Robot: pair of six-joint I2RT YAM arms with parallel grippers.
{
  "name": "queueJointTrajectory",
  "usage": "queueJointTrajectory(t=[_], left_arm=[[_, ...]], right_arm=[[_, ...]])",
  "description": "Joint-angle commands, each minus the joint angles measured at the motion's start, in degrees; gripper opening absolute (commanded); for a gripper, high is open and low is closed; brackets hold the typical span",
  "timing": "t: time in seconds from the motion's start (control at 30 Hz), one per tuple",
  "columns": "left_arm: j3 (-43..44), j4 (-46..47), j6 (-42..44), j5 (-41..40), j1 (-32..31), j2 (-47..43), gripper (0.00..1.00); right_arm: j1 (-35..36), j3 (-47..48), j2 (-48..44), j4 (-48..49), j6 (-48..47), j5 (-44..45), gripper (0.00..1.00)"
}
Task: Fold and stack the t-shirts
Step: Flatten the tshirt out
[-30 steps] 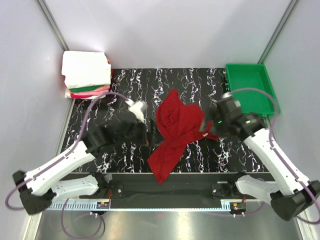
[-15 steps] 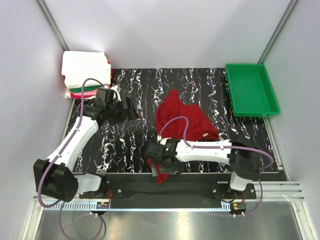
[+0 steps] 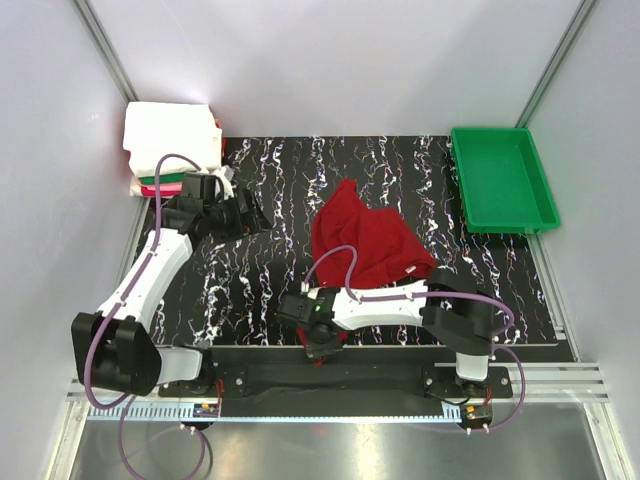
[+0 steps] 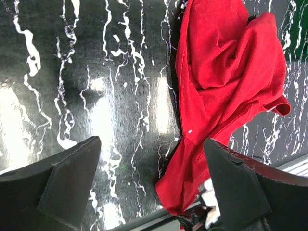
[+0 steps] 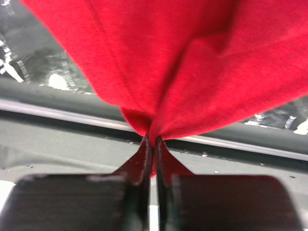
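The red t-shirt [image 3: 365, 245] lay crumpled at the centre of the worktop [image 3: 250, 285], one narrow end trailing toward the lower middle of the frame. There the right tool [image 5: 150, 144] was pinched tight on a bunched corner of the cloth. The left tool [image 4: 154, 183] hovered wide apart and empty, left of the shirt. The folded t-shirts [image 3: 170, 145] sat stacked at upper left. The cloth looked light and limp, likely to sag and twist from one pinch. A second hold on a neighbouring hem corner would probably spread it.
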Motion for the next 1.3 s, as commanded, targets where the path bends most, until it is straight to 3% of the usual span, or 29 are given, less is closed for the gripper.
queueJointTrajectory(t=[0.0, 0.1, 0.23, 0.33, 0.43, 0.63, 0.87, 1.03, 1.13, 1.27], left_arm=[[-1.27, 6.16, 0.69, 3.71, 0.31, 2.02, 0.92], [-0.83, 8.45, 0.52, 5.64, 0.14, 4.57, 0.88], [1.19, 9.42, 0.52, 4.86, -1.26, 8.61, 0.85], [2.86, 11.27, -0.71, 3.72, -4.25, 12.12, 0.84], [5.48, 13.2, -2.12, 1.88, -8.2, 16.86, 0.84], [14.61, 14.7, -5.19, 0.11, -13.39, 29.6, 0.84], [27.1, 12.33, -8.27, -2.27, -14.1, 41.74, 0.82], [30.72, 12.67, -10.03, -2.18, -14.1, 47.89, 0.79], [32.3, 13.47, -10.64, -1.04, -14.1, 50.61, 0.71], [31.96, 14.34, -11.0, 0.1, -14.19, 51.6, 0.41]], right_arm=[[-0.25, -1.22, -4.55, -2.27, 1.61, 5.3, 0.0], [-5.15, -2.8, -16.83, -12.19, 3.1, 12.87, 0.0], [-15.61, -2.2, -39.74, -25.81, 2.67, 27.29, 0.0], [-23.35, 1.67, -46.2, -33.64, -1.1, 32.4, 0.0], [-27.31, 4.4, -46.93, -38.92, -3.66, 35.82, 0.0], [-27.85, 1.95, -47.89, -38.67, -3.58, 33.99, 0.0], [-27.85, -1.75, -52.29, -39.2, -3.13, 31.71, 0.0], [-27.76, -2.45, -52.73, -38.5, -4.01, 30.83, 0.0], [-27.85, -3.07, -52.03, -37.36, -4.89, 30.3, 0.0], [-27.85, -3.6, -51.15, -36.39, -5.33, 30.39, 0.0]])
